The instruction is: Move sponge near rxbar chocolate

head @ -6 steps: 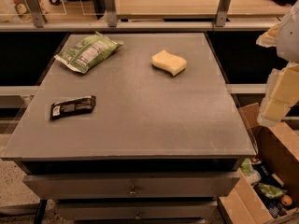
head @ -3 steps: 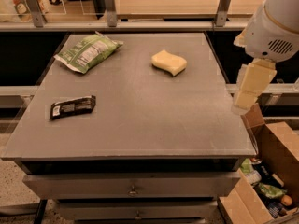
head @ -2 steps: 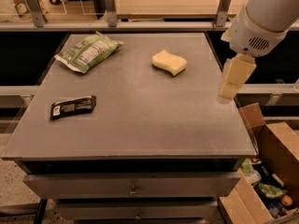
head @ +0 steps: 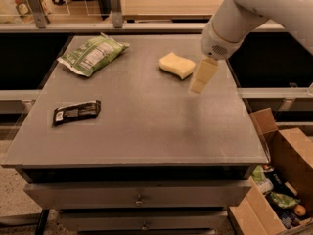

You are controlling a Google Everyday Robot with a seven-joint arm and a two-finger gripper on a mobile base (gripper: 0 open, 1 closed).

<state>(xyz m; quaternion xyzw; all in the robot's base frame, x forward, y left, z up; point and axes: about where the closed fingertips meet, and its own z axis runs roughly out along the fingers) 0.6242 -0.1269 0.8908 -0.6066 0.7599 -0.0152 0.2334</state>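
Sitting flat on the table (head: 156,136), the sponge (head: 176,65) lay just to the left of your gripper (head: 198,86) and a touch farther back. It was close beside the gripper but, as far as could be seen, not touching it. Nothing had hold of the sponge; it rested free on the grey top.

Your gripper hung at a slant, tip pointing down and leftward, above the surface rather than on it as best I could judge. Open or shut? I could not tell you, because the pale yellow end showed as one block from this side. My read was that you were set there to come at the sponge from its right, so the grasp was not yet made.

Now the target: the rxbar chocolate (head: 77,112) lay well away to the gripper's left and nearer the front edge, flat with its label up. That left the sponge about half the table's width to cross.

The green snack bag (head: 93,54) lay far to the gripper's left at the back, well apart from the bar. It should stay out of the carry if you kept toward the front.

Your arm (head: 254,9) came in from the upper right. Below the gripper, off the table's right side, stood a cardboard box (head: 288,151) of odds and ends, the likely catch if the sponge slipped that way.
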